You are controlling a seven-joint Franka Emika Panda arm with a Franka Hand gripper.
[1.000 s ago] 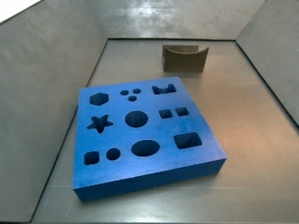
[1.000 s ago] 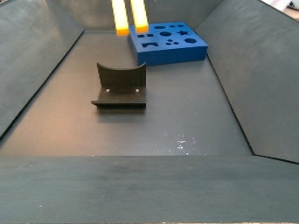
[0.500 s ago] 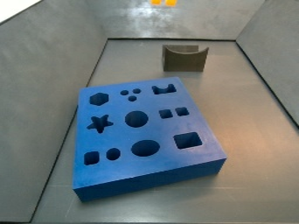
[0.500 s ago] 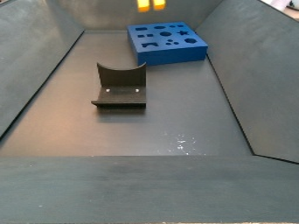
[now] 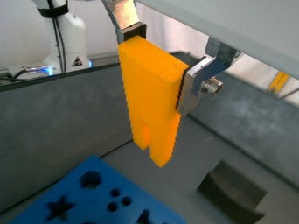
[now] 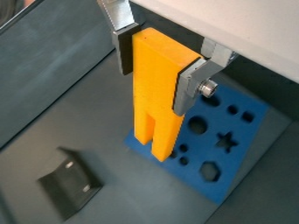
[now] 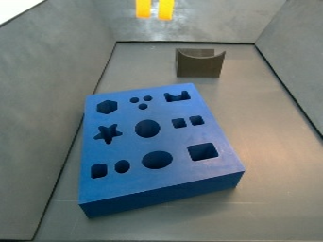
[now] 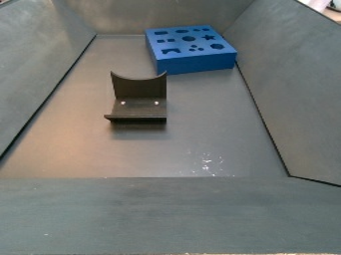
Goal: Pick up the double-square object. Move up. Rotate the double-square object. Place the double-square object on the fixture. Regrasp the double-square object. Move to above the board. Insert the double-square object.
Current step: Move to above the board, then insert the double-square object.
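Gripper (image 5: 163, 66) is hanging high above the bin floor, fingers pointing down, w/ the double-square object (image 5: 149, 101) clamped between the silver plates. Both wrist views are showing it: plates pressing on the block's upper part from opposite sides, prongs pointing down, slot running lengthwise at the lower end. So jaws are clenched on the yellow-orange piece, no gap visible.

In a wrist view the gripper (image 6: 162, 61) is carrying the double-square object (image 6: 159, 96) upright, prong tips showing against the near edge of the board (image 6: 228, 131); height above it can't be judged. The fixture (image 6: 73, 182) is sitting on the grey floor, well apart from the board. It's also showing in a wrist view (image 5: 239, 192).

In a side view only the prong tips (image 7: 154, 8) are peeking in at the top edge, above the far end of the bin; board (image 7: 154, 142) lying flat in front, fixture (image 7: 198, 61) behind it near the back wall. In a side view neither gripper nor piece is showing, just the fixture (image 8: 138, 98) mid-floor and the board (image 8: 193, 48) at the far end.
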